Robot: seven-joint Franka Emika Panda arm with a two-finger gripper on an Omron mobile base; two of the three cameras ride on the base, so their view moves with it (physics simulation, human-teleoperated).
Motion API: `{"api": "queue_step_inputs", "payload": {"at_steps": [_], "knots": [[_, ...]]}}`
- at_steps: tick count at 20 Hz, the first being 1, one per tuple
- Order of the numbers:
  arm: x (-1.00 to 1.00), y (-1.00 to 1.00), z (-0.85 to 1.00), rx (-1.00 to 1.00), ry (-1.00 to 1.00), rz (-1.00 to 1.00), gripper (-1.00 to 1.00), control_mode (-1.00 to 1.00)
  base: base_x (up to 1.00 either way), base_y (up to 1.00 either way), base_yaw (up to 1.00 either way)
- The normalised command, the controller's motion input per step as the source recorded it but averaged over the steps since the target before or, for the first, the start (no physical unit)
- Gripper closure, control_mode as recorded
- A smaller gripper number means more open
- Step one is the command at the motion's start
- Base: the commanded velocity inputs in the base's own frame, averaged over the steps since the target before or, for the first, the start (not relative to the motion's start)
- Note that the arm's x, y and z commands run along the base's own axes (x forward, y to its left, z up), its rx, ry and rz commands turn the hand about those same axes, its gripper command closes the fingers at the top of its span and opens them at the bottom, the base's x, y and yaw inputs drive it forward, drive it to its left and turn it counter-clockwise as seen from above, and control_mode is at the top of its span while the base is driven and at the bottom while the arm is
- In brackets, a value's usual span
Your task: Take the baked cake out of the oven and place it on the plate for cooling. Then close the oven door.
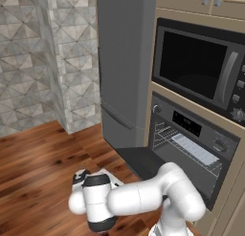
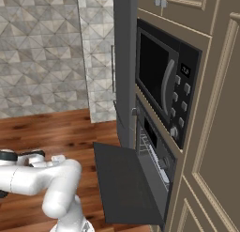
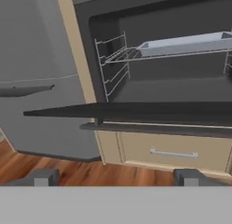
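dark glass of the oven door (image 2: 124, 184) lies folded down flat, so the oven (image 1: 191, 149) stands open, and a pale grey tray (image 3: 186, 44) rests on the upper wire rack (image 3: 115, 55). the baked cake cannot be made out from here; it probably sits on that tray. the gripper (image 3: 115, 178) hangs low before the door's front edge, its fingers (image 3: 44, 177) spread wide and holding nothing. my judgement: the reach is the step in hand. lift the hand above the door panel first, go in level under the cavity's top, centre on the cake once visible, and close gently. the plate's place cannot be told.
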Motion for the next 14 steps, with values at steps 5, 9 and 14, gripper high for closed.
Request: {"api": "queue_step_inputs", "payload": {"at_steps": [5, 9, 14], "knots": [[0.42, 0.0, -0.63, 0.0, 0.0, -0.02, -1.0, -1.0, 0.0, 0.0, 0.0], [0.39, -0.02, -0.5, 0.0, 0.0, -0.05, -1.0, -1.0, 0.0, 0.0, 0.0], [0.21, -0.16, -0.17, 0.0, -0.05, -0.1, -1.0, -1.0, 0.0, 0.0, 0.0]]}}
